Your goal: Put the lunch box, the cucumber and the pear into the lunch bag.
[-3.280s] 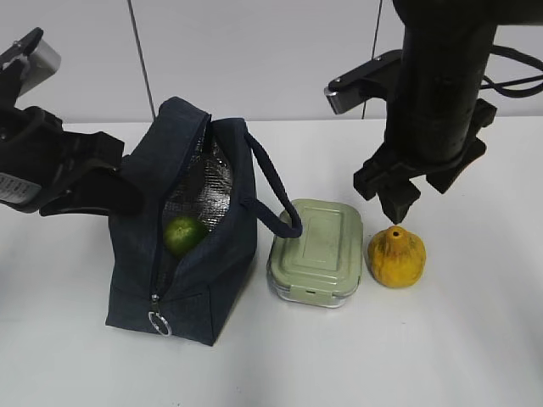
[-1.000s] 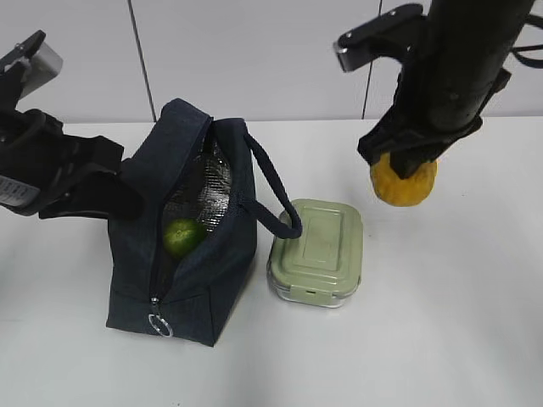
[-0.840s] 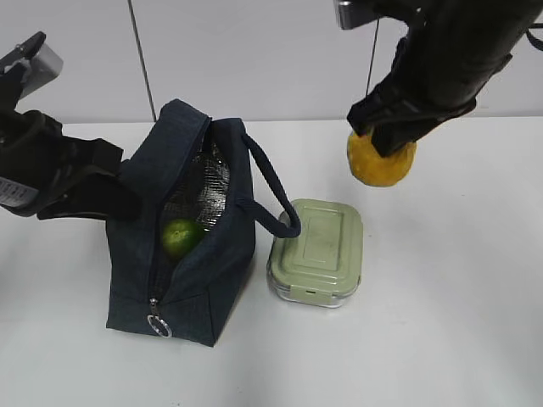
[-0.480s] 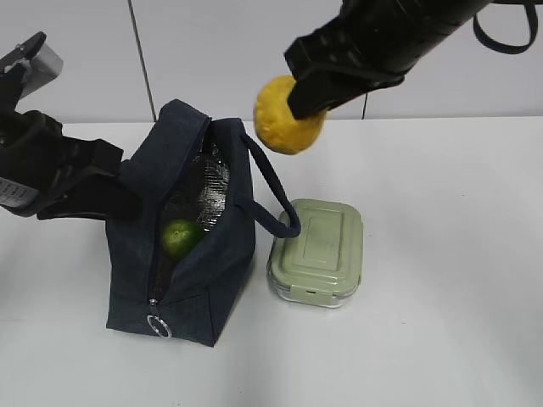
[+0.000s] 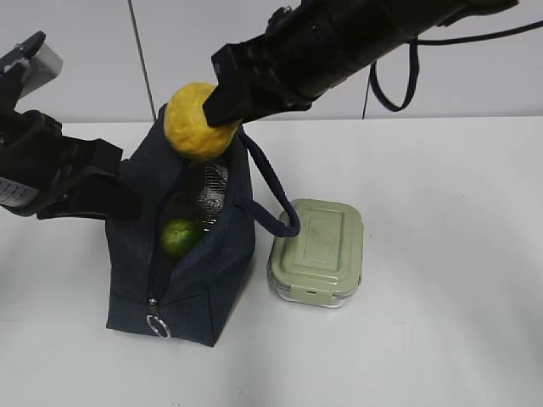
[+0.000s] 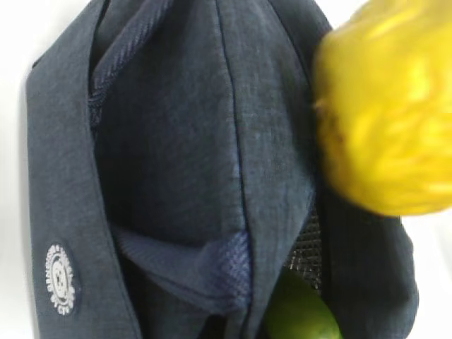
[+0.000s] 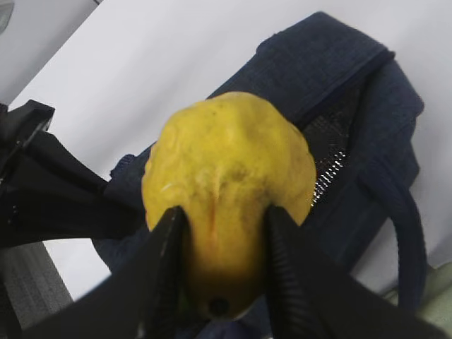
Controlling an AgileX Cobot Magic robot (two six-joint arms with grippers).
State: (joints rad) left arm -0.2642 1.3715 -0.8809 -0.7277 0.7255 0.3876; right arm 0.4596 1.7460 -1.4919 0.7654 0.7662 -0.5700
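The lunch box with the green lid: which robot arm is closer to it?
Right. The right gripper holds the pear above the lunch bag, up and left of the lunch box. The left gripper pinches the bag's far side, so the bag lies between them.

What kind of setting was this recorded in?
Probably a lab or test bench rather than a kitchen: a bare white table against a plain pale panelled wall, holding only the lunch bag and the lunch box, with the pear carried above.
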